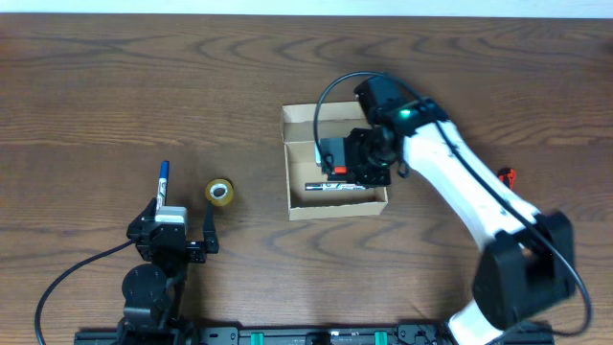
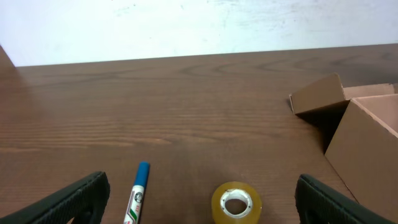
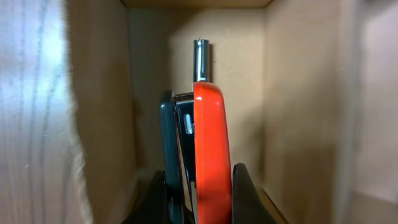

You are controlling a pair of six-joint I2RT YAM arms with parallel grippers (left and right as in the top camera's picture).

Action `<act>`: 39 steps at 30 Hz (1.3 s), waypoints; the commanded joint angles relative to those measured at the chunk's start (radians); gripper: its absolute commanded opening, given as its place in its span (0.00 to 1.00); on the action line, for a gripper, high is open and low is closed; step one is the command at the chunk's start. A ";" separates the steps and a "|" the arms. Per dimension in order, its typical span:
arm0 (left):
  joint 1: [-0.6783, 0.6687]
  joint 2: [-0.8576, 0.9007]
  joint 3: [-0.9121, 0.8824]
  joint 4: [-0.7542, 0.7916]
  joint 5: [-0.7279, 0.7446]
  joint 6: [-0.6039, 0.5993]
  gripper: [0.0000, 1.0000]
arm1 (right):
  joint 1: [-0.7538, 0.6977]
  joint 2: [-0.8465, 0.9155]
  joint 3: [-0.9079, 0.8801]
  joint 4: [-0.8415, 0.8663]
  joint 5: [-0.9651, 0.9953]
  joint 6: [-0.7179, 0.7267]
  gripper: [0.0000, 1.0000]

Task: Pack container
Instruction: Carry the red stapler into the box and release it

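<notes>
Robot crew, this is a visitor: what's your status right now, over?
Left hand open, near blue marker and tape roll. Right hand shut on orange tool, down inside open box. Black marker already in box. Nothing blocking.

- This looks like a robotics lab bench: a white robot arm (image 1: 460, 182) and a black robot arm (image 1: 153, 287) are mounted on a black rail (image 1: 287, 336) at the near edge of a wood-grain table (image 1: 96, 96).
- A plain white wall (image 2: 186, 25) stands behind the table.
- The props are small office goods: a marker (image 1: 164, 182), a tape roll (image 1: 220, 193), a cardboard box (image 1: 299, 120) and a stapler (image 3: 211, 149).
</notes>
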 commanded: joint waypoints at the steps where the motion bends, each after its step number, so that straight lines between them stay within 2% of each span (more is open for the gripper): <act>1: 0.006 -0.006 -0.027 -0.011 0.000 0.003 0.95 | 0.022 0.060 -0.001 0.018 0.003 -0.020 0.01; 14: 0.006 -0.006 -0.027 -0.011 0.000 0.003 0.95 | 0.027 0.234 -0.001 0.045 -0.002 -0.015 0.02; 15: 0.006 -0.006 -0.027 -0.011 0.000 0.003 0.95 | 0.027 0.240 -0.001 0.043 -0.002 -0.007 0.04; 16: 0.006 -0.006 -0.027 -0.011 0.000 0.003 0.95 | 0.027 0.244 -0.001 0.042 -0.003 0.005 0.13; 17: 0.006 -0.006 -0.027 -0.011 0.000 0.003 0.95 | 0.028 0.244 -0.001 0.043 -0.002 0.019 0.27; 22: 0.006 -0.006 -0.027 -0.011 0.000 0.003 0.95 | 0.028 0.218 0.006 0.042 -0.002 0.035 0.30; 24: 0.006 -0.006 -0.027 -0.011 0.000 0.003 0.95 | 0.028 0.188 0.027 0.031 -0.001 0.075 0.32; 28: 0.006 -0.006 -0.027 -0.011 0.000 0.003 0.95 | 0.025 0.113 0.103 -0.007 0.010 0.228 0.47; 30: 0.006 -0.006 -0.027 -0.011 0.000 0.003 0.95 | 0.018 0.072 0.147 -0.028 0.011 0.304 0.62; 32: 0.006 -0.006 -0.027 -0.011 0.000 0.003 0.95 | 0.006 0.033 0.188 -0.049 0.020 0.385 0.68; 34: 0.006 -0.006 -0.027 -0.011 0.000 0.003 0.95 | -0.010 -0.002 0.210 -0.062 0.046 0.447 0.69; 36: 0.006 -0.006 -0.027 -0.011 0.000 0.003 0.95 | -0.033 -0.035 0.217 -0.062 0.103 0.495 0.60; 38: 0.006 -0.006 -0.027 -0.010 0.000 0.003 0.95 | -0.065 -0.058 0.217 -0.047 0.174 0.568 0.61; 39: 0.006 -0.006 -0.027 -0.011 0.000 0.003 0.95 | -0.091 -0.068 0.217 -0.029 0.243 0.653 0.61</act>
